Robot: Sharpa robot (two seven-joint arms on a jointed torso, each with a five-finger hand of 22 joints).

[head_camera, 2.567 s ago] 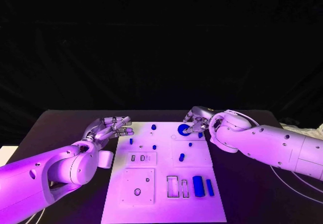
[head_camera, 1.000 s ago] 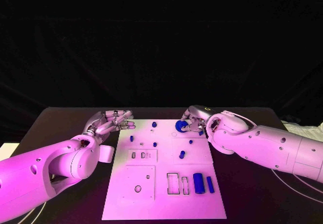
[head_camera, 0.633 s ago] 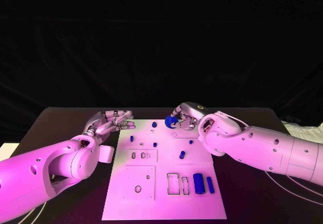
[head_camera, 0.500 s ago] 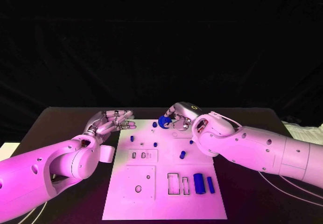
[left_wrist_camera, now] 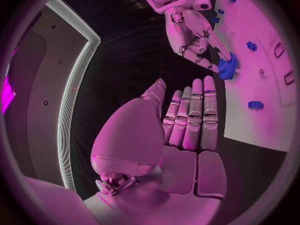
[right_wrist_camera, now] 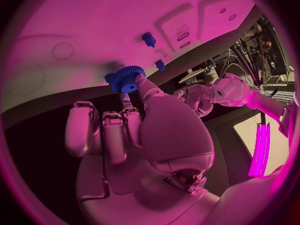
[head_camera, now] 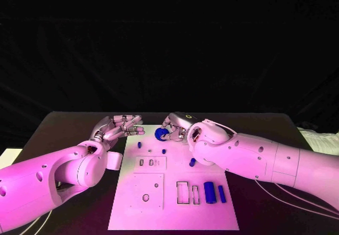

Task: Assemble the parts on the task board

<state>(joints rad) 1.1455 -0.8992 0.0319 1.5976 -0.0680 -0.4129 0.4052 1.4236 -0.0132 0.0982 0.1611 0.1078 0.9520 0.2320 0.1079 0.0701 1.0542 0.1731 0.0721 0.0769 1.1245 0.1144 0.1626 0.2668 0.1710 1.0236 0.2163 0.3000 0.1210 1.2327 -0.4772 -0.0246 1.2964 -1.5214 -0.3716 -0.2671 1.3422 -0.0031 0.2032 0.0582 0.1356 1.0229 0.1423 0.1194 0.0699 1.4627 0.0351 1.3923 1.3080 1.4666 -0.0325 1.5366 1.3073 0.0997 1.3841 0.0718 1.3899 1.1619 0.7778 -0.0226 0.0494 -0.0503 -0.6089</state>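
The step in hand looks like carrying a part to its seat: over the twelve o'clock end of the task board (head_camera: pixel 177 205), the right hand (head_camera: pixel 178 128) pinches a blue gear (head_camera: pixel 161 133) at its fingertips, while the left hand (head_camera: pixel 116 128) hovers off the board's ten o'clock corner, fingers straight and pressed together, holding nothing. Next the gear likely needs lining up over its peg and lowering flat. One board, two hands, one gear; about eight smaller blue pieces remain, with two blocks (head_camera: pixel 209 192) toward five o'clock.
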